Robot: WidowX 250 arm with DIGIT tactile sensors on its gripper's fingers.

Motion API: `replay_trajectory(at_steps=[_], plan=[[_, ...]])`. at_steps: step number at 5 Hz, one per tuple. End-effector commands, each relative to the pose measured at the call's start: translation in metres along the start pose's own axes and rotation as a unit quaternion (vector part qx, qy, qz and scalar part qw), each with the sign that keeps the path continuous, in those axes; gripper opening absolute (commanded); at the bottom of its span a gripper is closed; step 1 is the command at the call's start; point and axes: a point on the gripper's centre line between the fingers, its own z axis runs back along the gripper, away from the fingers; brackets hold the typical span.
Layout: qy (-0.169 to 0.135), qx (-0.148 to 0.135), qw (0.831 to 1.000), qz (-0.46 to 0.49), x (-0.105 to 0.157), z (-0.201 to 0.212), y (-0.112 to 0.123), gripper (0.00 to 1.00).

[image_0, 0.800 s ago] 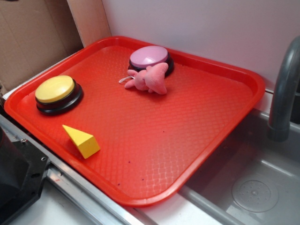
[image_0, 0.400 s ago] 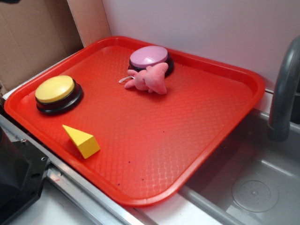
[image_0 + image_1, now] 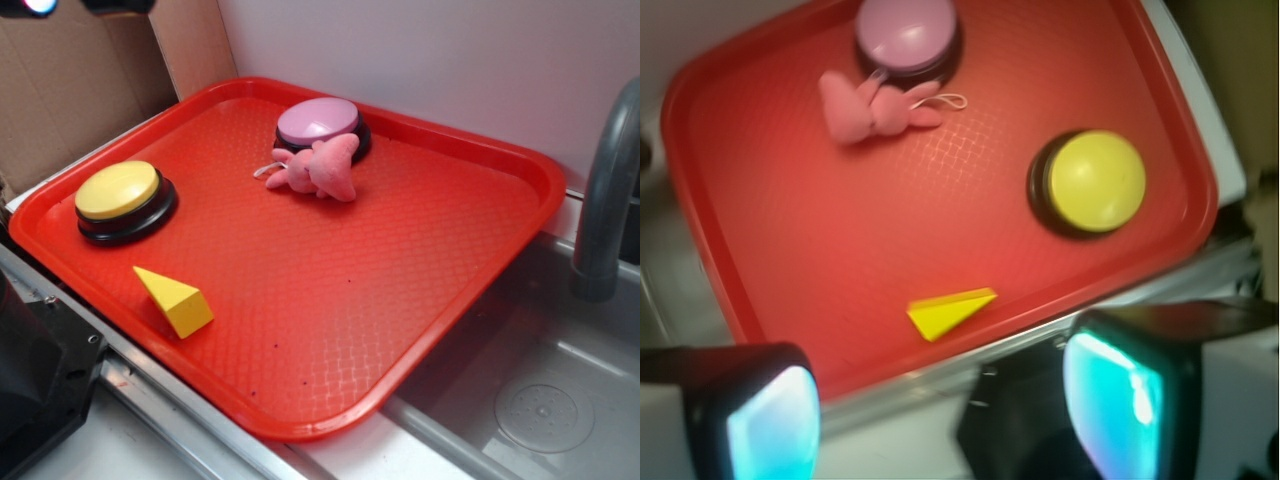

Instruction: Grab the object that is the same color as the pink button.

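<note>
Nothing grasped yet, so basically the whole task is left. Gripper (image 3: 940, 400) is spread wide and empty, both fingers visible at the bottom of the wrist view with clear air between them; it sits high over the near edge of the tray, well apart from the target. In the exterior view only a dark sliver of the arm shows at the top left corner. Target is the small soft pink plush animal toy (image 3: 318, 168), lying on the red plastic tray (image 3: 420, 300) toward the far side, touching or just beside the round pale pink domed button on a black base (image 3: 320, 122), thin pale tail pointing away from it. Distractors: yellow domed button on a black base (image 3: 120, 195) and yellow wedge block (image 3: 177, 300), both well apart from the plush. Remaining, as I read it: travel across the tray, descend over the plush, close, lift. Watch the pink button next to it, little room for a finger on that side.
</note>
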Motion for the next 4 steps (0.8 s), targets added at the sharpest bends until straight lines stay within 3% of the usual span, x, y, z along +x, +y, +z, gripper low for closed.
replay_trajectory(at_steps=[1, 2, 4], plan=[[-0.098, 0.003, 0.968, 0.231, 0.056, -0.046, -0.039, 1.0], [-0.122, -0.03, 0.933, 0.338, 0.08, -0.069, -0.045, 1.0], [-0.125, -0.003, 0.915, 0.383, 0.116, -0.125, -0.048, 1.0]])
